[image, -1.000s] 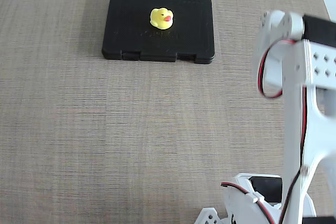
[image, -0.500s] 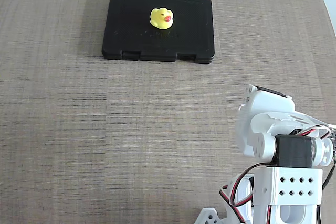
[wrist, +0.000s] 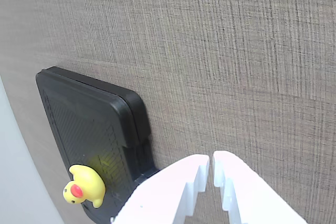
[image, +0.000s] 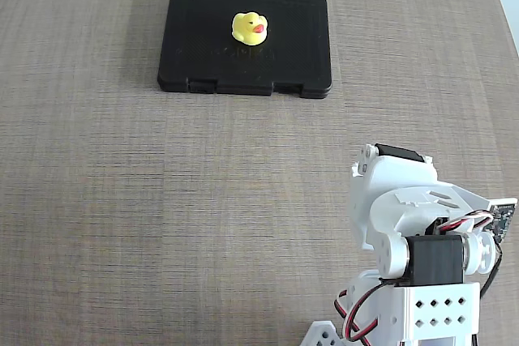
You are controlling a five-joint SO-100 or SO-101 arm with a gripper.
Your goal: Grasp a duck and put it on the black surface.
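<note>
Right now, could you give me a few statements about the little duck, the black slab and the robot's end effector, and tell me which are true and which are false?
1. The tiny yellow rubber duck sits on the flat matte black plastic slab. True.
2. The white two-finger end effector is holding the duck. False: it holds nothing and is away from the duck.
3. The duck has a red-orange beak. True.
4. The end effector's fingers are spread wide. False: only a thin gap separates them in the wrist view.
5. The slab lies on a woven grey-brown table. True.
</note>
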